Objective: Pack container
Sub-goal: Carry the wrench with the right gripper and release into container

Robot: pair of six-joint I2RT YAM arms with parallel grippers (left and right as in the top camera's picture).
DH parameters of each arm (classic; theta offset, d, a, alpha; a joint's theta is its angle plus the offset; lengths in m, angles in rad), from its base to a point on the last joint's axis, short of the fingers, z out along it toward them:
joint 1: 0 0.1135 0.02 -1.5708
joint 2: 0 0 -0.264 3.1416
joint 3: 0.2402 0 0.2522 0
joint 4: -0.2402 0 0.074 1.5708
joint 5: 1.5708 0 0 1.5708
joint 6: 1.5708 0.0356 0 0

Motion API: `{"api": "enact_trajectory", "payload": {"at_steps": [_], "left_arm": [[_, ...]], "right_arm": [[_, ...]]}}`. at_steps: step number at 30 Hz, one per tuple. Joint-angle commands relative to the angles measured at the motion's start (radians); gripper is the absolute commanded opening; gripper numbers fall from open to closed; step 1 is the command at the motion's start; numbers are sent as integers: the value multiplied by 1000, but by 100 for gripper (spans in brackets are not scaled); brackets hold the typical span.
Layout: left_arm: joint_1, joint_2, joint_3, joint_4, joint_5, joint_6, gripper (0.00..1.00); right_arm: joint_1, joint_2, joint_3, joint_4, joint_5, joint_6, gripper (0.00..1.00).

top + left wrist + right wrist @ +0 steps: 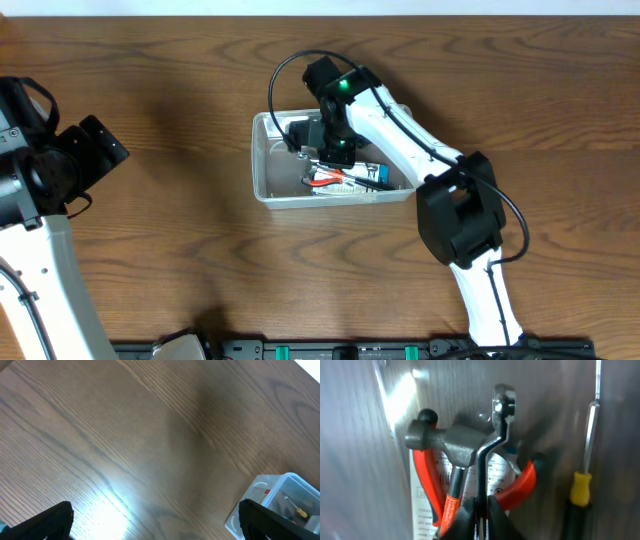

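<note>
The clear plastic container (262,160) sits mid-table with hand tools inside. My right gripper (336,150) reaches down into it and is shut on a thin metal wrench (490,455) with a shiny head. Under the wrench lie a hammer (445,442) with a grey head and orange-black handle, and red-handled pliers (427,485). A yellow-handled screwdriver (581,487) lies to the right. My left gripper (157,525) is open and empty over bare wood at the far left (100,150). A corner of the container (265,487) shows in the left wrist view.
A small white-and-blue box (375,172) lies in the container under the tools. The right arm's elbow (458,215) hangs over the table to the right of the container. A dark rail (350,350) runs along the front edge.
</note>
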Motion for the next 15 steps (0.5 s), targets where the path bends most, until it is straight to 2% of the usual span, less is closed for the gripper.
{"api": "enact_trajectory", "payload": {"at_steps": [1, 6, 10, 14, 15], "left_arm": [[2, -1, 11, 0, -4, 16, 98], [2, -1, 11, 0, -4, 16, 98], [-2, -1, 11, 0, -3, 26, 98], [-80, -1, 11, 2, -1, 132, 98], [-111, 0, 11, 4, -1, 164, 98]], "right_arm": [[-10, -8, 7, 0, -8, -17, 27], [-11, -15, 10, 0, -7, -16, 45], [-16, -79, 45, 6, 15, 52, 58], [-61, -202, 116, 48, 80, 179, 65], [-81, -233, 127, 72, 90, 222, 72]]}}
